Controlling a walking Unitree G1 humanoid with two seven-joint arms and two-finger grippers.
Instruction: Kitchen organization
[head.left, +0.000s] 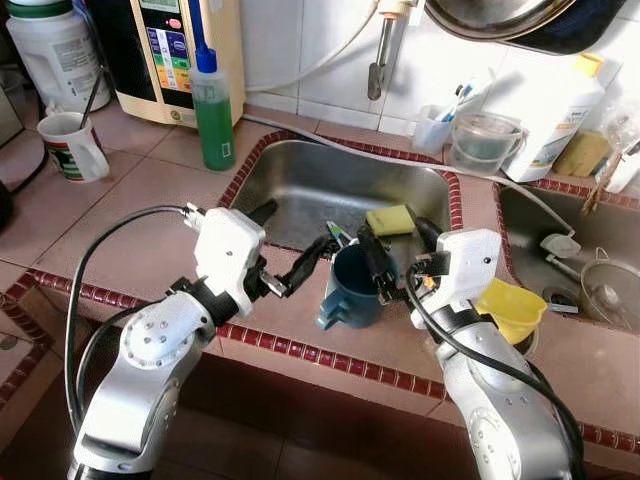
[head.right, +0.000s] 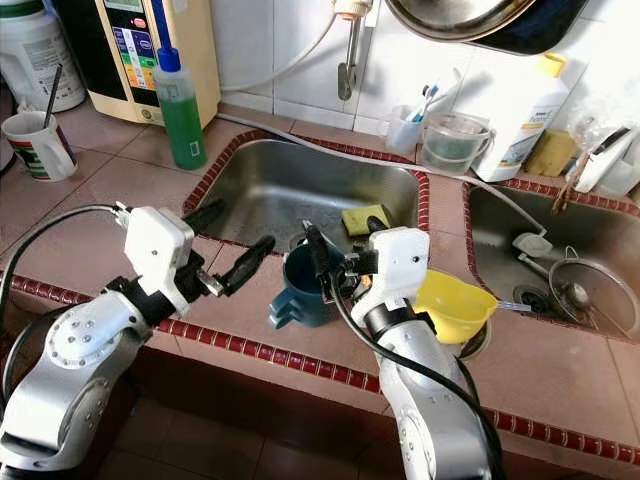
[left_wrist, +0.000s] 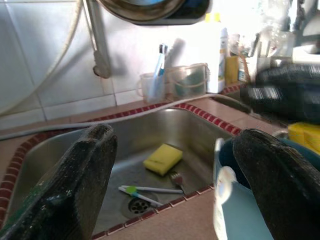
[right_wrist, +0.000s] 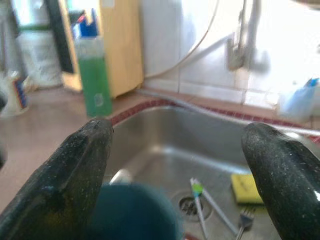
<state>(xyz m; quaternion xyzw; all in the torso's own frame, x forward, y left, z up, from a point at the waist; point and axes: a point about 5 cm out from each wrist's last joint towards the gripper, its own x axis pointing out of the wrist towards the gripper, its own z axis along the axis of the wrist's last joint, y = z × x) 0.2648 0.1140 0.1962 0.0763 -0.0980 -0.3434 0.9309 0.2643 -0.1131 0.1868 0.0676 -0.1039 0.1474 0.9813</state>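
I am looking at a dark teal mug (head.left: 352, 288) standing upright, mouth up, on the tiled counter's (head.left: 130, 210) front ledge at the sink's (head.left: 300, 180) near rim, its handle jutting toward the robot's left. Its far side is being hidden by the right gripper (head.left: 395, 262), and I cannot tell whether anything is sitting inside. That gripper's fingers are spread apart, one passing over the mug and the other off to its right. The left gripper (head.left: 295, 250) is hovering just beside the handle, fingers apart and gripping nothing. In the steel basin a yellow sponge (head.left: 390, 220), a toothbrush (left_wrist: 150, 190) and a fork (left_wrist: 176, 181) are lying near the drain; the fork is partly cut off. A yellow scoop (head.left: 512, 308) is sitting beside the right arm. A green soap bottle (head.left: 212, 115) is standing on the pinkish counter, white wall tiles running behind.
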